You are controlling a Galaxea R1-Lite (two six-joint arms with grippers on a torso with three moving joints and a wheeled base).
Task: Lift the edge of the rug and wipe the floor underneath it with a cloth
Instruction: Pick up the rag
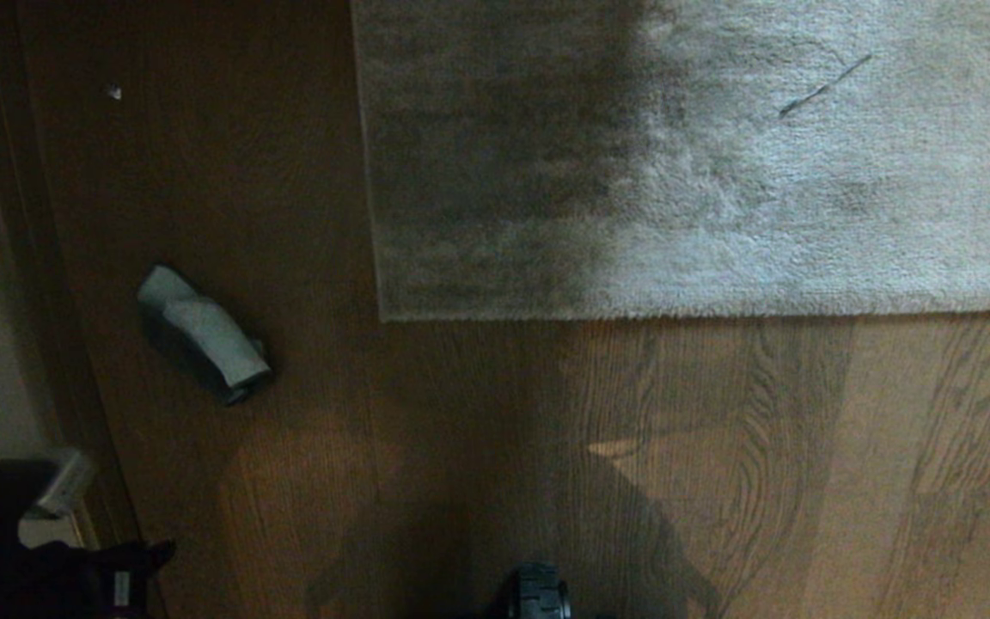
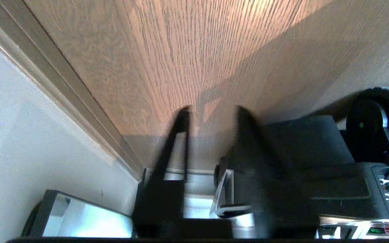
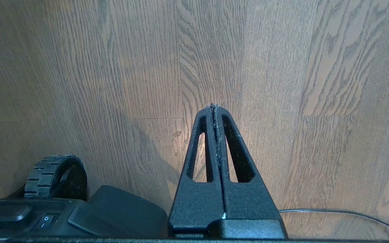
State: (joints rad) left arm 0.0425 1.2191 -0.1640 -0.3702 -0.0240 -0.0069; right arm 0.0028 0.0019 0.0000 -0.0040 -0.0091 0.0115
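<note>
I count one grey-beige short-pile rug [image 1: 718, 172], one small grey-blue microfibre cloth [image 1: 203, 331], and my two black pincers [image 2: 211, 114] [image 3: 213, 107] over the floor.

Head cam: I'm looking steeply down on floor [image 1: 478, 447], rug edge [image 1: 632, 315] across upper frame. Both wrist cams sit low, close over same planks; each catches a base wheel [image 3: 54, 175] toward one side of frame.
</note>
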